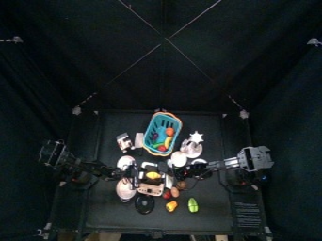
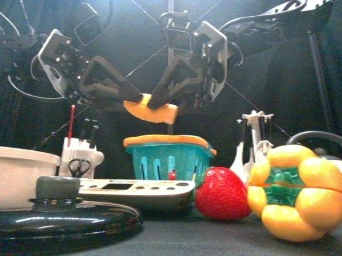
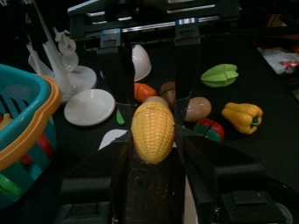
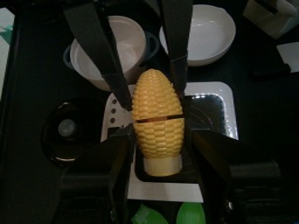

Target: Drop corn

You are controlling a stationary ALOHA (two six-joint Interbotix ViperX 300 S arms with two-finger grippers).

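The corn (image 2: 151, 110) hung in front of the teal basket (image 2: 170, 160), at 6 o'clock from it, gripped at once by the left gripper (image 3: 153, 131) and the right gripper (image 4: 162, 131).

Both arms raised mid-table, left gripper (image 3: 153, 162) and right gripper (image 4: 158, 153) meeting, jaws clamped
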